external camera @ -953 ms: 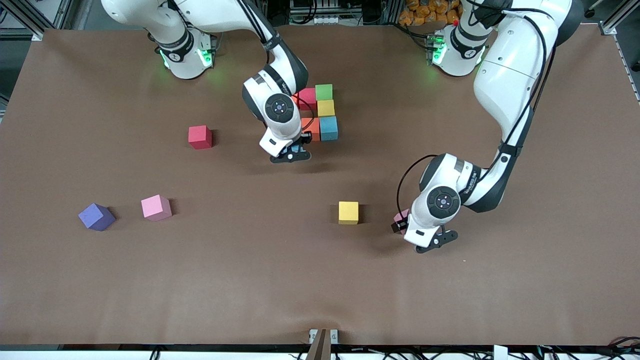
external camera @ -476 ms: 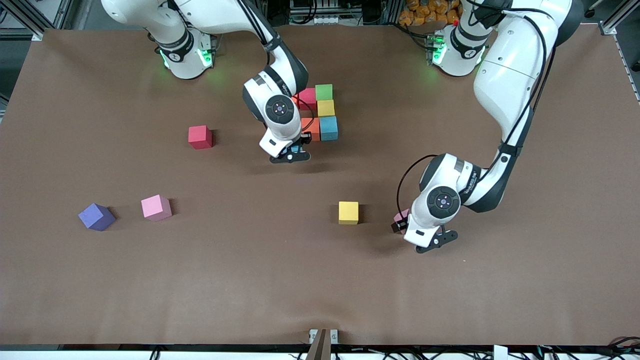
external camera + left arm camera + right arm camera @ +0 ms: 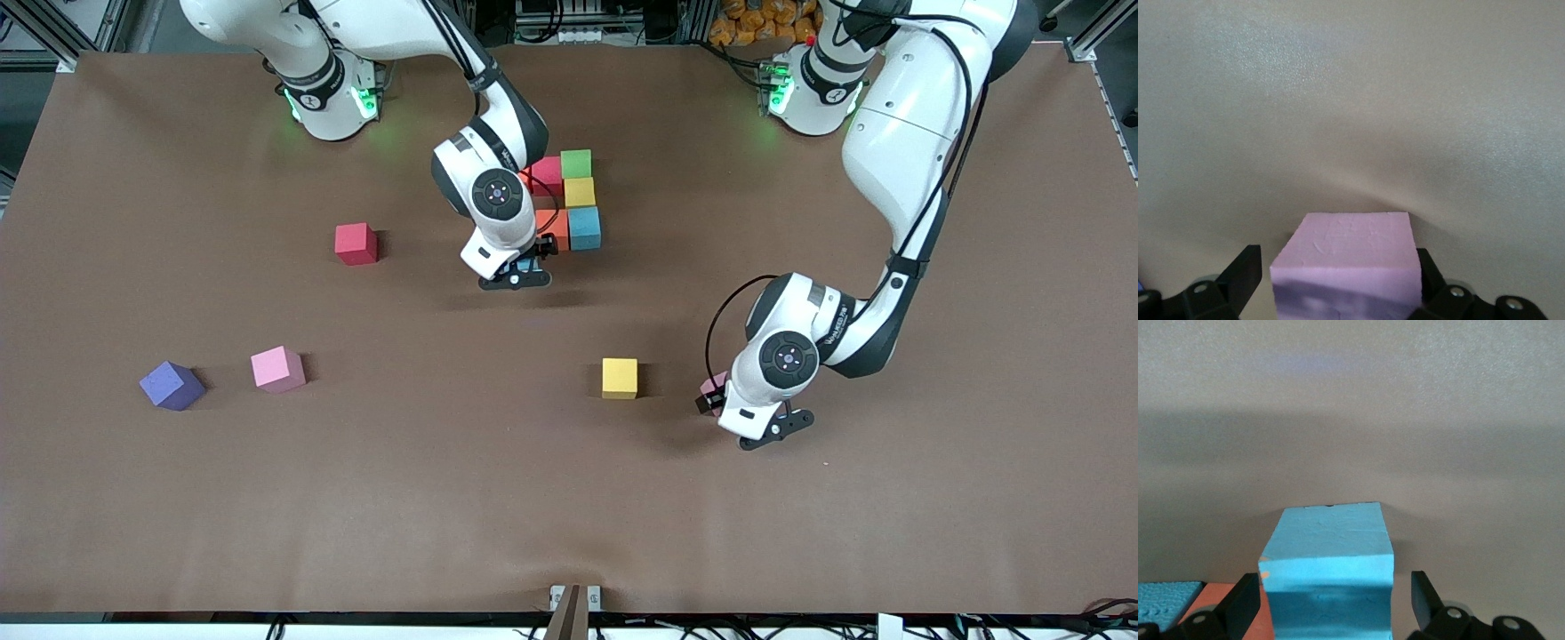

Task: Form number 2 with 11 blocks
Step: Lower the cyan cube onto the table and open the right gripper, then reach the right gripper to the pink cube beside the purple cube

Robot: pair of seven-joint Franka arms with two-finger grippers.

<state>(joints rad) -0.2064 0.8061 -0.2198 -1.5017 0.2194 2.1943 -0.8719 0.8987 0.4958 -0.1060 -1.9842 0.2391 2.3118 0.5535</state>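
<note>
We open the right gripper [image 3: 523,267] fully, spread clear of the light blue block [image 3: 1327,568] beside the orange block [image 3: 1231,608]. The left gripper [image 3: 745,411] (wide open, gripping nothing) brackets 1 pink block [image 3: 1347,267], well apart from that orange block.

No legible text anywhere.

- Table [image 3: 569,498]: brown matte surface, both arm bases at its far edge.
- Cluster near the far middle: pink cube [image 3: 546,173], green cube [image 3: 576,164], yellow cube [image 3: 580,192], light blue cube [image 3: 584,228], orange cube [image 3: 556,228]; neighbours touching.
- Second light blue cube [image 3: 1328,577] beside the orange one, partly hidden in the front view.
- Red cube [image 3: 356,244], alone, toward the right arm's end.
- Pink cube [image 3: 278,369] and purple cube [image 3: 171,385], nearer the camera, apart.
- Yellow cube [image 3: 620,378], alone.
- Pink cube [image 3: 1348,263] toward the left arm's end.
</note>
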